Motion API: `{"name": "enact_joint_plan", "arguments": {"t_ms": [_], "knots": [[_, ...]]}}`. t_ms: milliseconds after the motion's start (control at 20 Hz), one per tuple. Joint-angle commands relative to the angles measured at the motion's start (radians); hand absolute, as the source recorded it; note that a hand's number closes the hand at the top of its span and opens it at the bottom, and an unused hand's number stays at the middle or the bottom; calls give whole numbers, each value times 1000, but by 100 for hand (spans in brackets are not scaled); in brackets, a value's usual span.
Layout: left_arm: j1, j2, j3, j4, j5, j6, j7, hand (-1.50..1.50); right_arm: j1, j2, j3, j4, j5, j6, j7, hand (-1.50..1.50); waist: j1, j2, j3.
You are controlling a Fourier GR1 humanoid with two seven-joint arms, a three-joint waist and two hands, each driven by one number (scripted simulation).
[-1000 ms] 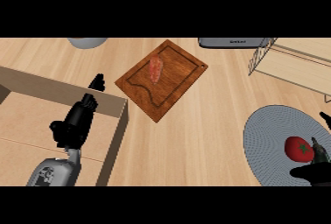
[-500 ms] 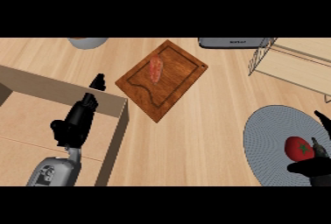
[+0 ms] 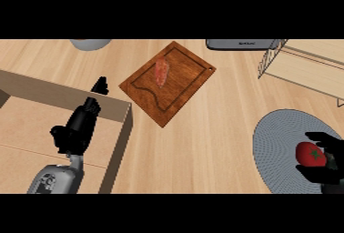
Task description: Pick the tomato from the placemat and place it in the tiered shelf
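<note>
A red tomato [image 3: 310,154] with a green stem mark lies on the round grey placemat [image 3: 279,150] at the lower right. My right hand [image 3: 329,164] is at the view's right edge, fingers above and thumb below the tomato, curling around it. The tiered shelf [image 3: 306,66], light wood with a wire frame, stands at the upper right. My left hand [image 3: 79,125] rests open at the left, fingers pointing up, holding nothing.
A brown wooden cutting board [image 3: 168,84] with a reddish piece of food [image 3: 161,72] lies in the upper middle. A grey appliance [image 3: 242,43] and a grey bowl [image 3: 91,43] sit at the top edge. A raised wooden edge [image 3: 64,93] runs under my left hand.
My right hand has closed in on the tomato, its fingers and thumb now curling around it. The tomato has stayed in the same place on the placemat. The left hand has not moved.
</note>
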State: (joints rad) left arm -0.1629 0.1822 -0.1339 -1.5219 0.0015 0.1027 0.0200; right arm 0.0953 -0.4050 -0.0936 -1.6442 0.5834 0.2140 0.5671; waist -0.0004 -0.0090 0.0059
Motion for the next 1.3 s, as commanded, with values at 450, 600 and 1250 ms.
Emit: {"name": "enact_joint_plan", "arguments": {"t_ms": [450,600,1250], "knots": [[-12,-33,-39,60,-78,36,27,0,17,14,13,23,121,-58,-122,150,-4,9,-6],[12,-10,-11,82,-35,5,-26,0,-36,96,64,-72,156,-86,-15,150,-1,9,-6],[-48,-8,-44,72,-20,13,49,0,-640,403,357,63,366,-459,502,150,23,10,-6]]}}
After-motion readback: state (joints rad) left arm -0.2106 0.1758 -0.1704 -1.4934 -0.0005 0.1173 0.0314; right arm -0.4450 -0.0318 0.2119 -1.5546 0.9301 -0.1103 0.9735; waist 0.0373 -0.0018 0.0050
